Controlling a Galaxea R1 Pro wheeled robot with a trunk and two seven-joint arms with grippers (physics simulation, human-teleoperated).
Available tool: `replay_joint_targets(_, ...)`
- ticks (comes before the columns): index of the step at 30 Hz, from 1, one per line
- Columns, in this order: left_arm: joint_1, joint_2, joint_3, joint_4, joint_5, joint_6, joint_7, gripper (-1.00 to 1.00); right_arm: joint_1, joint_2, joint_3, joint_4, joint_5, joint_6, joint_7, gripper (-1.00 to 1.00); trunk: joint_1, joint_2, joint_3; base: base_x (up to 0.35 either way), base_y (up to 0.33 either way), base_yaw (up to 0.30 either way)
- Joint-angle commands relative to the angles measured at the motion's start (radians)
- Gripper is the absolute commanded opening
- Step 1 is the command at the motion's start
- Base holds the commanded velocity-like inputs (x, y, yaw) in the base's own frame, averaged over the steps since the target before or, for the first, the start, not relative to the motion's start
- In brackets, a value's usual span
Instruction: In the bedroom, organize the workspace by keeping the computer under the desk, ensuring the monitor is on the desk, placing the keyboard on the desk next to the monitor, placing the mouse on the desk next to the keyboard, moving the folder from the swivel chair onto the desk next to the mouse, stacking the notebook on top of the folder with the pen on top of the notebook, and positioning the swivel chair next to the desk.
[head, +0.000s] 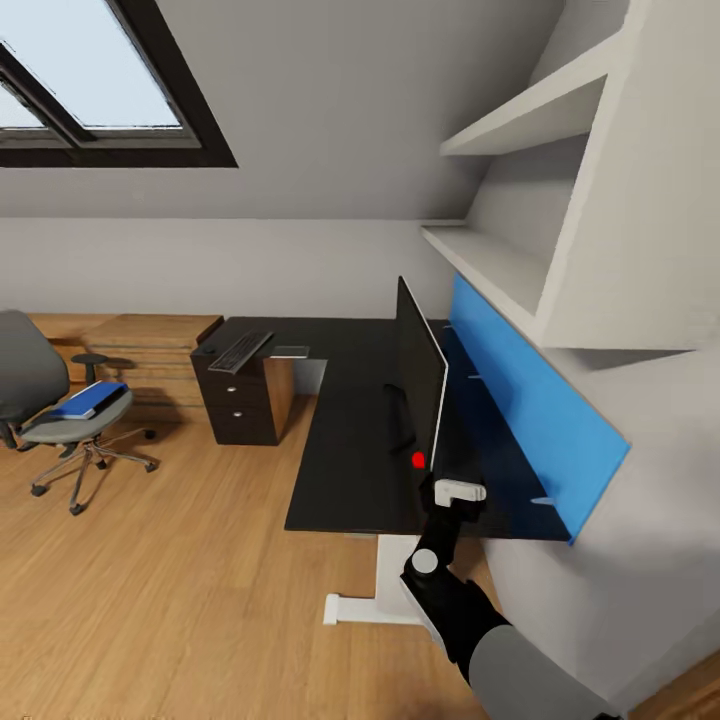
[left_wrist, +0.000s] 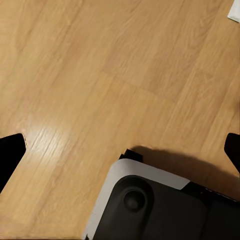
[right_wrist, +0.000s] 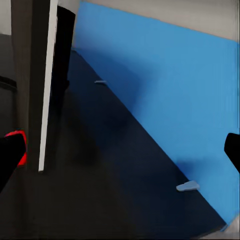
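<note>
Right arm at the monitor's near edge

The monitor (head: 420, 385) stands upright on the surface (head: 345, 470), edge-on, with the right gripper (head: 460, 490) just behind its lower corner; both grippers' fingers are spread, holding nothing. It looks stiff, top-heavy and smooth, so best pushed low by its frame or stand. The folder (head: 90, 399) lies on the chair (head: 70, 425); the keyboard (head: 240, 351) rests on the far wing.

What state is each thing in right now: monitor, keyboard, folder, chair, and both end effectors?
monitor: upright on the desk, red light lit.
keyboard: flat on the desk's far end.
folder: closed, lying on the swivel chair seat.
swivel chair: upright, away from the desk.
right end effector: open, empty, beside the monitor's edge.
left end effector: open, empty, over the wooden floor.
</note>
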Motion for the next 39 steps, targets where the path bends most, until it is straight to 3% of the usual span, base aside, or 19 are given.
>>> replay_joint_targets(1,0.0,0.001,-0.009,-0.002,0.005,-0.003,0.009,1.0,-0.001,0.0,0.003,0.001,0.001,-0.005,0.03,1.0,0.0,-0.002,-0.002,-0.337,0.0,0.0)
replay_joint_targets(3,0.0,0.001,-0.009,-0.002,0.005,-0.002,0.009,1.0,-0.001,0.0,0.004,0.001,0.001,-0.008,0.073,1.0,0.0,-0.002,-0.002,-0.337,0.0,0.0)
replay_joint_targets(4,0.0,0.001,-0.008,-0.001,0.005,-0.002,0.009,1.0,-0.001,0.0,0.004,0.002,0.0,-0.008,0.147,1.0,0.0,-0.002,-0.002,-0.337,0.0,0.0)
replay_joint_targets(8,0.0,0.001,-0.007,-0.002,0.005,-0.003,0.012,1.0,-0.001,0.0,0.002,0.003,-0.025,-0.012,0.216,1.0,0.0,-0.002,-0.002,-0.318,0.0,0.0)
replay_joint_targets(12,0.0,0.001,-0.007,-0.002,0.005,-0.005,0.013,1.0,-0.001,0.0,0.001,0.02,-0.027,-0.039,0.219,1.0,0.0,-0.002,-0.002,-0.132,0.0,0.0)
replay_joint_targets(23,0.0,0.002,-0.005,-0.002,0.004,-0.005,0.015,1.0,0.009,0.0,0.005,0.21,-0.03,-0.135,0.219,1.0,-0.011,0.019,0.007,-0.012,0.0,0.0)
replay_joint_targets(29,0.0,0.001,-0.007,-0.002,0.003,-0.004,0.015,1.0,0.088,0.0,0.004,0.24,-0.03,-0.156,0.233,1.0,-0.011,0.019,0.007,0.0,0.0,0.0)
replay_joint_targets(32,0.0,0.0,-0.01,-0.002,0.001,-0.004,0.014,1.0,0.149,0.0,0.003,0.262,-0.03,-0.164,0.276,1.0,-0.011,0.019,0.007,0.0,0.0,0.0)
replay_joint_targets(33,0.0,0.0,-0.01,-0.002,0.0,-0.004,0.014,1.0,0.173,0.0,0.002,0.285,-0.03,-0.173,0.303,1.0,-0.011,0.019,0.007,0.0,0.0,0.0)
replay_joint_targets(35,0.0,0.0,-0.01,-0.002,0.0,-0.005,0.012,1.0,0.213,0.0,0.001,0.441,-0.03,-0.268,0.39,1.0,-0.011,0.019,0.007,0.0,0.0,0.0)
replay_joint_targets(37,0.0,0.0,-0.01,-0.002,0.0,-0.005,0.011,1.0,0.217,0.0,-0.001,0.502,-0.031,-0.317,0.406,1.0,-0.011,0.019,0.007,0.0,0.0,0.0)
replay_joint_targets(39,0.0,0.0,-0.009,-0.002,0.0,-0.005,0.01,1.0,0.221,0.0,-0.003,0.572,-0.04,-0.377,0.466,1.0,-0.011,0.019,0.007,0.0,0.0,0.067)
